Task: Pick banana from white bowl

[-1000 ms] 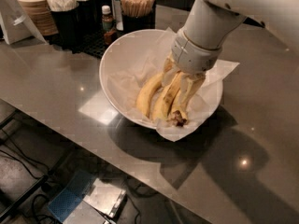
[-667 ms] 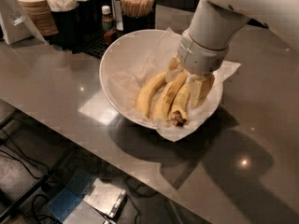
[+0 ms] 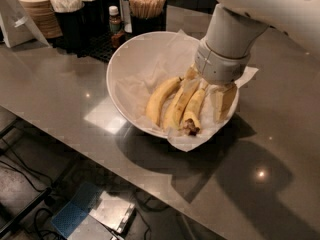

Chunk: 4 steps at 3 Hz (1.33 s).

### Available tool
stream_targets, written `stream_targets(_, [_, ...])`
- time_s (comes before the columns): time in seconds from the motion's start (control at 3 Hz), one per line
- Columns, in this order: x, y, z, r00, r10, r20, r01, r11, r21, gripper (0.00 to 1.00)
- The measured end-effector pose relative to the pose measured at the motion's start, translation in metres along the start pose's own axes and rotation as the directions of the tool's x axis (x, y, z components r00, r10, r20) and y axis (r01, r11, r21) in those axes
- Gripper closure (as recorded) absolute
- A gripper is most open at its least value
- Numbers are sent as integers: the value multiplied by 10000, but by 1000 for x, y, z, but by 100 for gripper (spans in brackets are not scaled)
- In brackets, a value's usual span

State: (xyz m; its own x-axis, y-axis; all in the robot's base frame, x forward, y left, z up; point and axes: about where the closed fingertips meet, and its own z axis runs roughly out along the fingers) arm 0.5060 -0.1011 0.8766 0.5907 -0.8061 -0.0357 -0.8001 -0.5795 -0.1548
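**A:** Going by the camera view, how far is the pick getting?

**B:** It is only beginning. The hand (image 3: 205, 104) is reaching down inside the white bowl (image 3: 127, 64), at the side farthest from the bowl's open middle. Its 2 fingers (image 3: 223, 100) are standing apart, so it is released and, as far as I can judge, is gripping nothing.

**A:** So the banana is staying put?

**B:** Yes. The banana (image 3: 177, 108) is lying on the crinkled paper (image 3: 187, 143) in the bowl, just beside the hand and toward the bowl's middle. Its upper end is tucking under the nearer finger. I cannot tell whether that finger is touching it.

**A:** What is remaining, then?

**B:** I am judging that nearly everything is: closing on the fruit, lifting it and clearing the rim. The bowl is sitting on the tabletop (image 3: 65, 99) with all 3 fruits inside.

**A:** How is the target looking?

**B:** It is showing as the thickest and longest of the 3, yellow with fine brown speckling. It is lying between a curved banana (image 3: 160, 100), farther from the hand, and a slim banana (image 3: 194, 111) directly under the hand. The slim one is showing a mushy brown end. All 3 are lying close together, so I am expecting a crowded grasp.
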Motion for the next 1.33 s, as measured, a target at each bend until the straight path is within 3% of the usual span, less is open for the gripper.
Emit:
stream_targets(0.67, [-19, 9, 6, 9975, -702, 92, 703, 9973, -228, 34])
stream_targets(1.0, [-31, 9, -9, 9951, -868, -484, 868, 9962, -11, 36])
stream_targets(1.33, [-40, 5, -40, 9842, -940, -1503, 1010, 9941, 392, 36])
